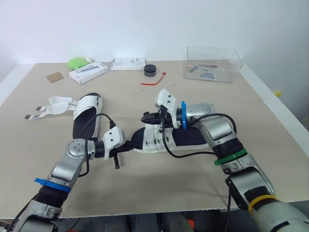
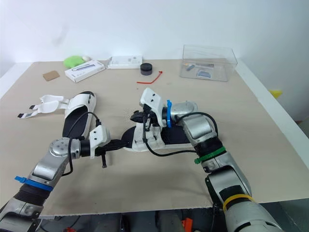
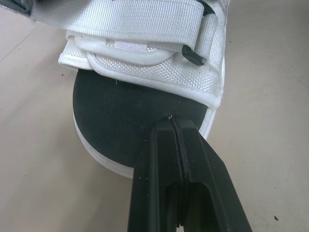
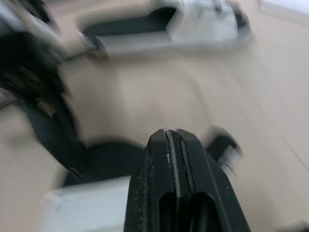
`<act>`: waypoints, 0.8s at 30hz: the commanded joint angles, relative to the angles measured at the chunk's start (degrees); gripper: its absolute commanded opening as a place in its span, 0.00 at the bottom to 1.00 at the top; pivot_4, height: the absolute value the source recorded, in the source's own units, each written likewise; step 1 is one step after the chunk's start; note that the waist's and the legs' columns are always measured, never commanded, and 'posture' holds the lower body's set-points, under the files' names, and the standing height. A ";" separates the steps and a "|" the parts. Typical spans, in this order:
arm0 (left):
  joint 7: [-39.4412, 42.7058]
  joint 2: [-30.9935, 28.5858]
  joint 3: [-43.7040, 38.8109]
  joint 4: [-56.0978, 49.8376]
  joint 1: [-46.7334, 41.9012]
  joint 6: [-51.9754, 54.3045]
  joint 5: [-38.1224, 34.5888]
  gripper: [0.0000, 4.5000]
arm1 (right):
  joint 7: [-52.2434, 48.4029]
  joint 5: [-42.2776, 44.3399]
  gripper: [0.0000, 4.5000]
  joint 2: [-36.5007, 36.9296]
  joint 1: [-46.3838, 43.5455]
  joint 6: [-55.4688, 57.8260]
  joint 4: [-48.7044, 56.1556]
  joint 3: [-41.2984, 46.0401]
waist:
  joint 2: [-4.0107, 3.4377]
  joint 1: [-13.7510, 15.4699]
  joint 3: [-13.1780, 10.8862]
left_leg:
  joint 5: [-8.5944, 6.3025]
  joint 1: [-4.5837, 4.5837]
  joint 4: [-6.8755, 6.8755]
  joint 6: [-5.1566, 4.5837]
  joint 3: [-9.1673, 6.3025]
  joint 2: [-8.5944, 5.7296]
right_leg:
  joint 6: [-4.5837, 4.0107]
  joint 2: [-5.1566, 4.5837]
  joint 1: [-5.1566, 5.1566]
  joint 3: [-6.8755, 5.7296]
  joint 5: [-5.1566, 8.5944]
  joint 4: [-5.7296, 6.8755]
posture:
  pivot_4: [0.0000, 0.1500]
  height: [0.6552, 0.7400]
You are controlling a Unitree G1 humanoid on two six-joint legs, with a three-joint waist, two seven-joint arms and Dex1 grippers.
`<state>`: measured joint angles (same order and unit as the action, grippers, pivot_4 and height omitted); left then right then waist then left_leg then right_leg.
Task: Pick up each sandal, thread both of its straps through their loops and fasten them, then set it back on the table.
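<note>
**Head views.**
- Near sandal: lies flat on the table with both grippers at it.
- Left gripper: at the near sandal's toe end.
- Right gripper: just beside the near sandal's white straps, on the side away from the robot.
- Second sandal: well to the left of the near sandal, its loose straps splayed outward and unfastened.
- Step, as judged: strapping the near sandal; the second sandal is not yet begun.

**Left wrist view.**
- Left gripper: fingers pressed together with nothing between them. The tips rest against the near sandal's toe rim, at the edge of the black footbed.
- Front strap: lies across the near sandal's forefoot and is threaded through its loop, but its end is still loose.

**Right wrist view.**
- Right gripper: fingers shut tight with nothing gripped. The surroundings are blurred, so contact with the near sandal cannot be told.

**Next move, as judged.** The right fingers must part to take a strap end, while the left gripper braces the toe against sliding.
</note>
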<state>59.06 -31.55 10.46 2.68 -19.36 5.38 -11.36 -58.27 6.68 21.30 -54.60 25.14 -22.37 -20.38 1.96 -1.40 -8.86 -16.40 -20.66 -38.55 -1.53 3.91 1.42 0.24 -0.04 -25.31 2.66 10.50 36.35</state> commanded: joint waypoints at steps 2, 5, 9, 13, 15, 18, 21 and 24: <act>0.24 -0.13 1.35 0.85 1.68 1.63 1.01 0.00 | 0.32 -3.82 0.02 -0.24 -3.97 -0.93 -4.58 -1.00 | 0.00 -0.01 0.00 | 0.00 -0.01 0.01 0.00 -0.01 0.00 | -0.01 0.00 0.00 0.00 0.01 0.00 | 1.00 1.00; 0.16 -0.06 1.33 0.63 1.81 1.65 1.07 0.00 | 0.50 -5.91 0.02 -0.52 -4.92 -1.85 -7.15 -1.59 | 0.00 -0.01 0.00 | -0.01 -0.03 0.01 0.01 -0.02 0.00 | -0.01 -0.06 -0.01 0.00 0.01 -0.01 | 1.00 1.00; 0.12 0.02 1.43 0.73 1.80 1.51 1.20 0.00 | -0.63 -6.97 0.02 -0.62 -5.58 -2.49 -8.52 -1.69 | 0.00 -0.03 0.00 | -0.01 -0.03 0.01 0.01 -0.02 -0.01 | 0.00 -0.13 0.00 -0.01 0.01 -0.01 | 1.00 1.00; 0.15 0.08 1.36 0.98 1.57 1.39 1.19 0.00 | -0.72 -7.18 0.02 -0.07 -7.27 -5.94 -10.27 -0.05 | 0.00 -0.06 0.00 | -0.01 -0.02 0.01 0.01 -0.01 -0.01 | 0.01 -0.13 0.00 -0.01 0.00 -0.01 | 1.00 1.00; 0.06 0.22 1.20 0.91 1.44 1.31 1.06 0.00 | -0.27 -6.20 0.02 0.64 -9.10 -8.65 -12.48 2.46 | 0.00 -0.11 0.00 | -0.01 -0.03 0.01 0.01 -0.01 -0.01 | 0.00 -0.13 -0.01 -0.01 0.01 -0.01 | 1.00 1.00; 0.02 0.37 0.84 0.46 1.17 1.36 0.75 0.00 | -2.75 -0.90 0.14 3.06 -11.09 -10.55 -15.64 9.31 | -0.02 -0.12 -0.02 | -0.01 -0.11 0.02 0.02 -0.06 -0.05 | 0.01 -0.17 -0.03 -0.01 0.01 -0.05 | 1.00 1.00; 0.15 0.44 0.34 0.14 0.98 0.97 0.48 0.00 | -7.09 1.92 0.44 6.52 -10.27 -13.54 -18.71 13.67 | -0.04 0.04 -0.03 | -0.02 -0.25 0.02 0.02 -0.16 -0.11 | 0.04 -0.20 -0.05 -0.05 0.00 -0.16 | 1.00 1.00; 0.30 0.55 -0.38 -0.35 0.63 1.07 -0.29 0.00 | -12.17 2.81 0.75 10.26 -7.93 -17.27 -22.81 15.79 | -0.04 0.03 -0.03 | -0.07 -0.32 0.02 0.02 -0.16 -0.13 | 0.09 -0.27 -0.05 -0.05 0.00 -0.26 | 1.00 1.00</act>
<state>59.24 -30.54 10.24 1.96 -19.23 5.46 -11.68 -67.64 8.30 30.48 -63.31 10.33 -43.80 -6.27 1.93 -1.37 -8.89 -16.49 -21.00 -38.53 -1.53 3.76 1.29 0.35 -0.38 -25.36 2.61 10.51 36.06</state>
